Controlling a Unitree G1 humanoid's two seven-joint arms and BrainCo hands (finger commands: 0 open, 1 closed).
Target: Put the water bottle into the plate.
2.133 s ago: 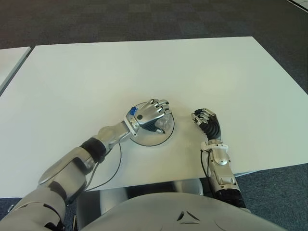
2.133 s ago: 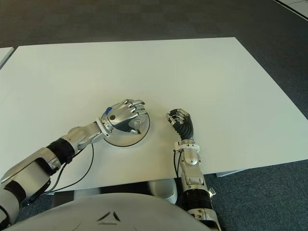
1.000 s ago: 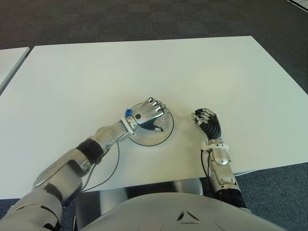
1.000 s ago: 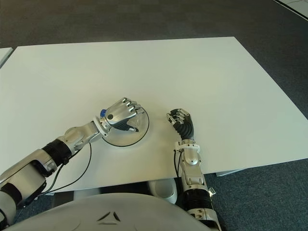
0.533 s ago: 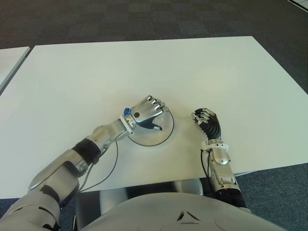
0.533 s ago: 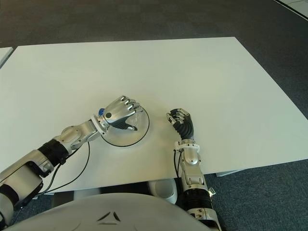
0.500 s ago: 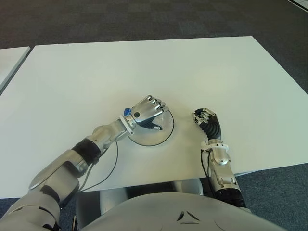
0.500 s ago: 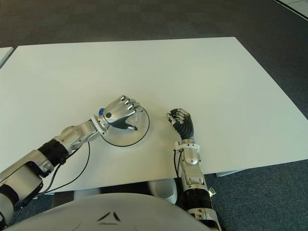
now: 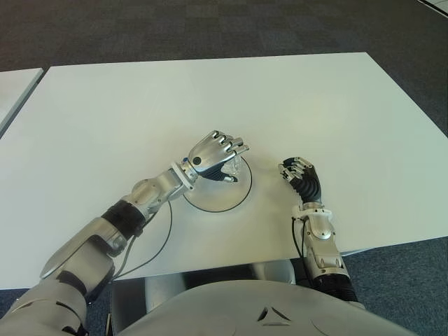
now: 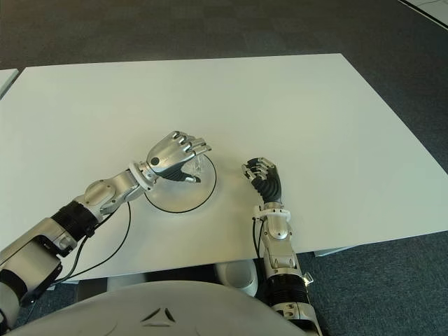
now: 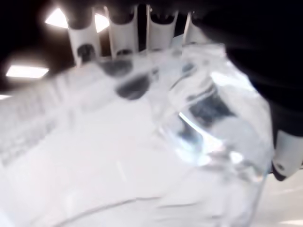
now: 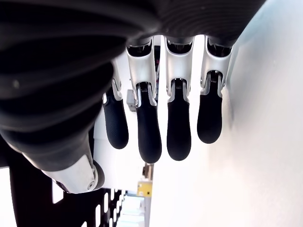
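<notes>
My left hand [image 9: 213,155] is shut on a clear plastic water bottle [image 9: 234,168], which shows between the fingers and the thumb. Hand and bottle hang over the far part of a round white plate with a dark rim [image 9: 213,197]. In the left wrist view the crinkled clear bottle [image 11: 208,118] fills the palm, with the fingers [image 11: 123,33] wrapped over it. I cannot tell whether the bottle touches the plate. My right hand [image 9: 299,175] shows on the table to the right of the plate, fingers curled and holding nothing.
The white table [image 9: 210,98] stretches far beyond the plate, with its front edge close to my body. A second white table corner [image 9: 14,87] shows at the far left. Dark carpet [image 9: 210,28] lies beyond.
My left hand has turned and shifted from the plate's middle toward its far side with the bottle still in it. The blue cap near the wrist is now mostly hidden. The right hand has stayed still.
</notes>
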